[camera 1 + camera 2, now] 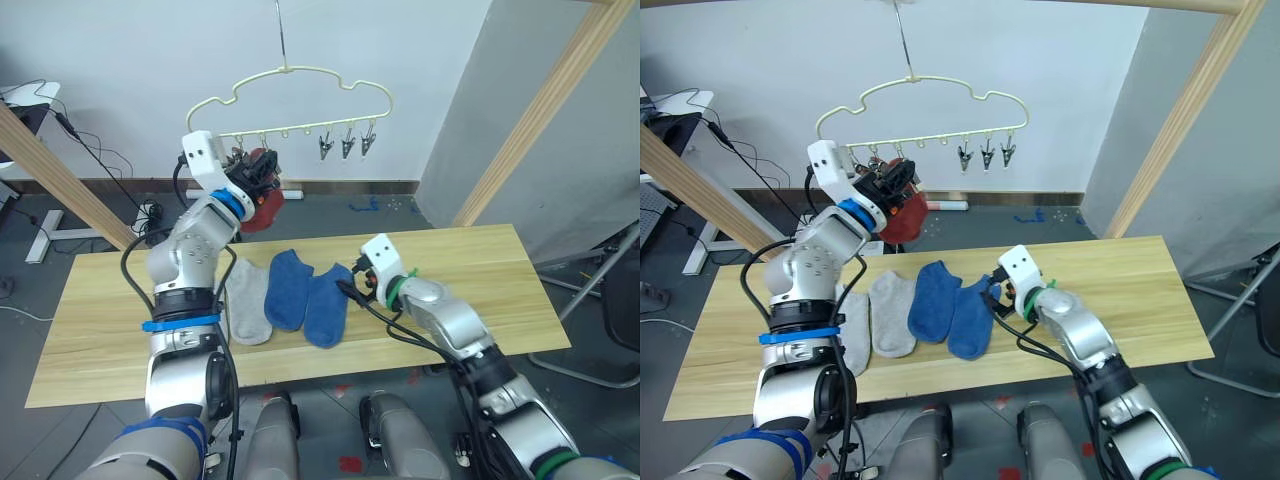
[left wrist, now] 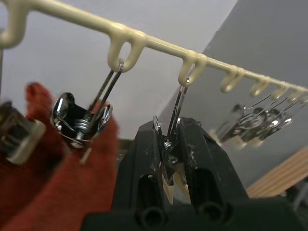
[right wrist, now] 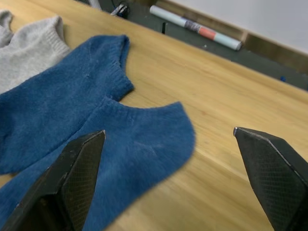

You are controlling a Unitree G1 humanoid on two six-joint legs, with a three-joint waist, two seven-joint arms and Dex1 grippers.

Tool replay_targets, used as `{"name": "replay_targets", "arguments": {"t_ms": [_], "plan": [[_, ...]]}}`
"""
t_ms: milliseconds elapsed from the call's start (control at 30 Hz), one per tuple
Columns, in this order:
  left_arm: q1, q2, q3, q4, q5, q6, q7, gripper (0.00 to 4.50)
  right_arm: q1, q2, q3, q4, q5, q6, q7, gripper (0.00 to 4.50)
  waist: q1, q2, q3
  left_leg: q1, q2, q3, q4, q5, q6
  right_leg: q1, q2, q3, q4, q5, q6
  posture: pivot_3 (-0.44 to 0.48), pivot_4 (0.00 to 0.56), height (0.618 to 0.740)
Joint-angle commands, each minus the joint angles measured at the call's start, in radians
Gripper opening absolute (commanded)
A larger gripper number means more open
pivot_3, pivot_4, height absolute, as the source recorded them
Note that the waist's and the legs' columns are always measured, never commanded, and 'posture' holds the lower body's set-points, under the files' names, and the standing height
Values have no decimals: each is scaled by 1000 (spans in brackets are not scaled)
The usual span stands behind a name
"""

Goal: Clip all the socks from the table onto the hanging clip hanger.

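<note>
Left hand (image 2: 169,185) pinches a hanger clip (image 2: 168,144); right hand (image 3: 168,159) gapes wide over blue socks (image 3: 72,125).

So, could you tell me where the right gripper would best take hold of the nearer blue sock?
Probably at the cuff end of the blue sock, coming from above. It lies flat on the table, its rounded edge free between the open jaws of the right gripper.

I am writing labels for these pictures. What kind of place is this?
Probably an indoor robot test room, not a home: a bare wooden table, a clip hanger on a wooden frame, cables on the floor.
</note>
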Motion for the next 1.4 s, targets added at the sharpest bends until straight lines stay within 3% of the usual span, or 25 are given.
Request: {"name": "replay_targets", "arguments": {"t_ms": [33, 233, 333, 700, 900, 1100, 1267, 1400], "plan": [[-1, 12, 60, -50, -105, 134, 41, 251, -80, 72, 14, 229, -52, -103, 19, 4500, 1, 0, 0, 0, 0, 0, 0, 0, 0, 0, 0, 0, 0, 0, 0, -45, 271, 740], [11, 8, 82, -108, -163, 193, 94, 251, -136, 130, 4, 494, -122, -204, 30, 4500, 11, 0, 0, 0, 0, 0, 0, 0, 0, 0, -1, 0, 0, 1, -1, -39, 272, 740], [27, 9, 75, -135, -168, 205, 104, 251, -125, 134, 8, 534, -145, -230, 61, 3950, 19, 0, 0, 1, 0, 0, 0, 0, 0, 1, -1, 0, 1, 1, -1, -23, 277, 740], [45, -4, 64, -156, -173, 201, 116, 251, -69, 108, -19, 463, -177, -275, 114, 113, 25, 0, 0, 4, 0, 0, 0, 0, 0, 1, -1, 1, 3, 0, 0, -24, 282, 740], [43, -11, 85, -133, -255, 266, 95, 251, 30, 41, -97, 106, -79, -156, 196, 49, 34, 0, 0, 2, 0, 0, 0, 0, -1, 1, -1, 1, 2, 0, 0, -24, 282, 740], [43, -2, 117, -110, -392, 390, 67, 251, 63, 16, -250, -352, 185, 257, 233, 49, 33, 1, 1, 1, 0, -1, 0, 0, -1, 0, -1, -1, 2, 0, 0, -52, 285, 740], [38, 1, 128, -100, -453, 427, 66, 251, 29, 35, -385, -508, 405, 526, 209, 49, 34, 1, 1, 1, 0, -1, -1, 0, 0, 0, -1, -1, 1, 0, 0, -59, 284, 740], [36, -2, 132, -102, -505, 455, 73, 251, 11, 46, -454, -537, 504, 613, 183, 49, 34, 1, 2, 0, -1, -1, -1, 0, 0, 0, -2, -1, -2, 0, 0, -59, 284, 740]]}}
